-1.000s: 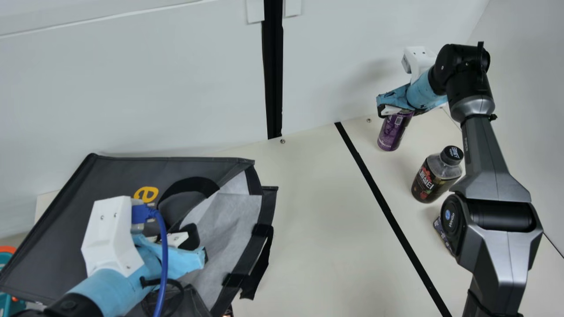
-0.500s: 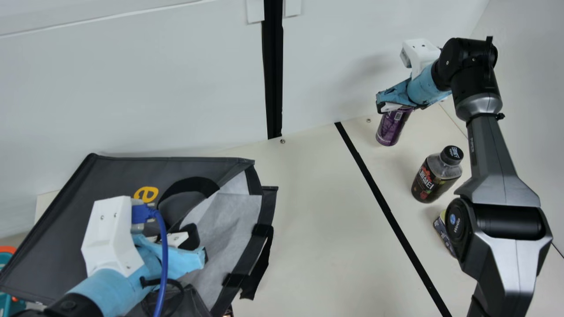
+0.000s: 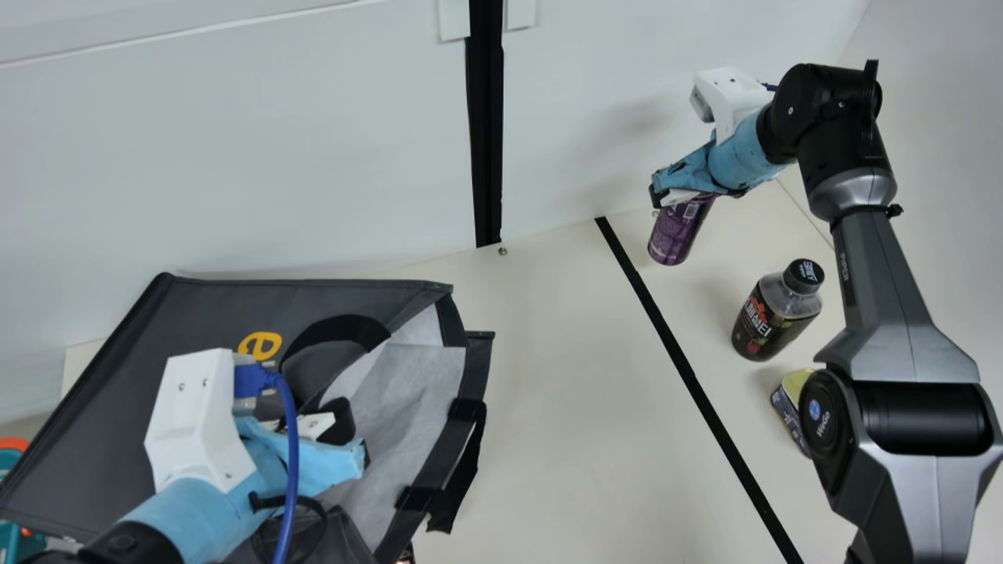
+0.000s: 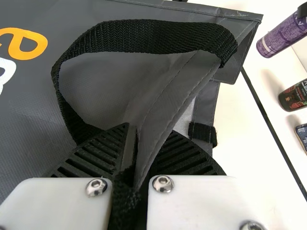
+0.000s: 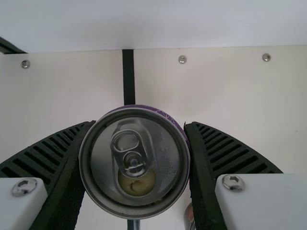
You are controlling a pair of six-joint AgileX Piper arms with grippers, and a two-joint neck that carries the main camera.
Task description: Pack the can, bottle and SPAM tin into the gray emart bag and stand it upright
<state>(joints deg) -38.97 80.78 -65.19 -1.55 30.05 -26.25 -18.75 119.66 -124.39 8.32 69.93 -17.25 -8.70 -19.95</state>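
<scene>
Main view shows the gray bag (image 3: 211, 313) lying on its side on the cream table (image 3: 564, 392), with its mouth turned to the table's middle and its pale lining (image 3: 403, 384) visible. One black handle (image 3: 337, 325) makes a loop over the bag's upper face, beside a yellow mark (image 3: 259, 345).

The left gripper (image 3: 353, 439) is at the bag's mouth. In the left wrist view its jaws are almost together, and a folded gray edge of the bag is squeezed between them, with black webbing low in the same gap.

The right gripper (image 3: 686, 194) holds the purple can (image 3: 675, 235) by the upper part, near the white wall (image 3: 235, 157). In the right wrist view the two jaws stand wide, as wide as the can, and press it from both sides; the metal lid with its pull tab (image 5: 132, 160) faces the camera. The can leans a little in the main view; whether its bottom touches the table, I cannot tell.

The bottle (image 3: 772, 317) stands upright on the table with its black cap on. Near it is the SPAM tin (image 3: 791, 407), with a yellow lid, partly hidden behind the right arm (image 3: 878, 282). Between the bag and these two runs a black line (image 3: 682, 360) on the table.
</scene>
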